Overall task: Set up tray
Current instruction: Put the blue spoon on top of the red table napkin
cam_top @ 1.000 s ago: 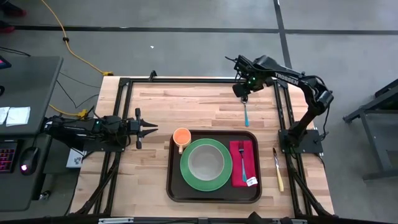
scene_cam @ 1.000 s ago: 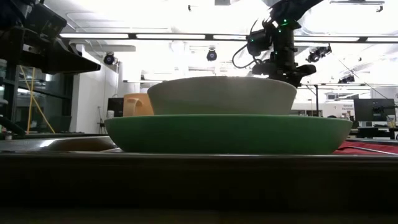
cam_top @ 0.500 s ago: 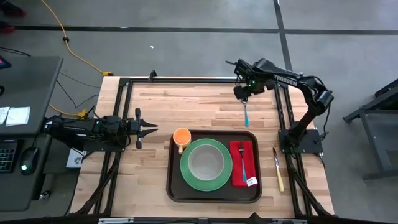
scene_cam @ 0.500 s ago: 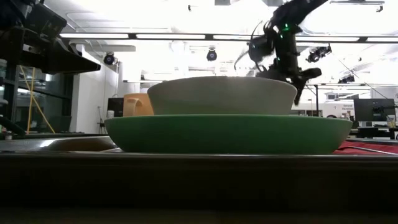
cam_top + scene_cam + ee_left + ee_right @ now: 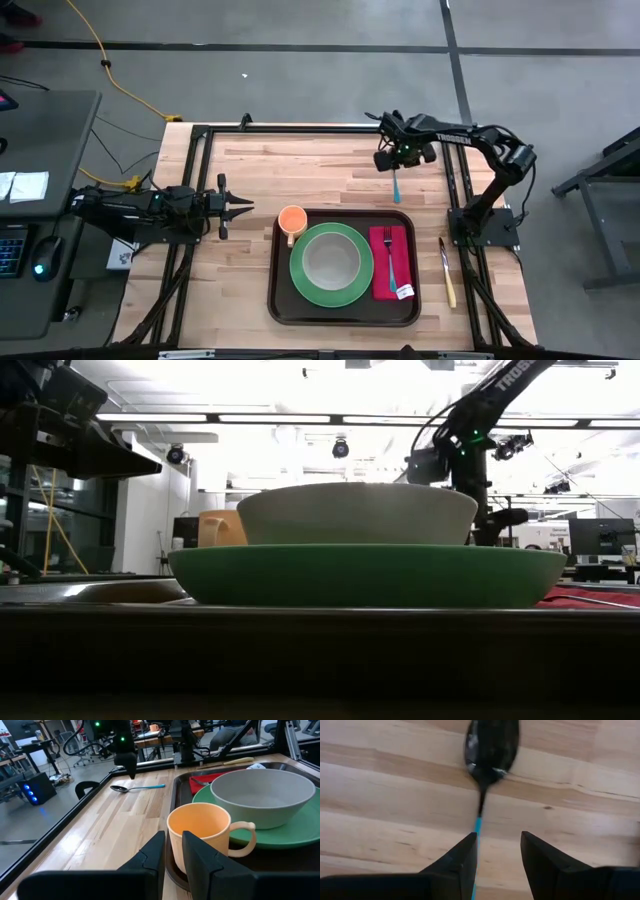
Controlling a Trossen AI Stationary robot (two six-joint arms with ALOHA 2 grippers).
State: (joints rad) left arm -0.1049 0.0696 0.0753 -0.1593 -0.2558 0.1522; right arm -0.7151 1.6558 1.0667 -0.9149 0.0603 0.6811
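High view: the tray (image 5: 345, 316) lay near the table's front edge, carrying plate (image 5: 325, 264), bowl, napkin (image 5: 389, 262) and fork; the cup (image 5: 291, 219) stood at its left rim. The right gripper (image 5: 392, 160) hung over the spoon (image 5: 396, 184), beyond the tray.

Low view: tray rim only.

Left wrist view: left gripper (image 5: 172, 851) part open, holding nothing.

Right wrist view: fingers (image 5: 457, 862) spread, empty, either side of the spoon handle.

Judgement: tray stiff, smooth, heavy when loaded; grip by the rim.
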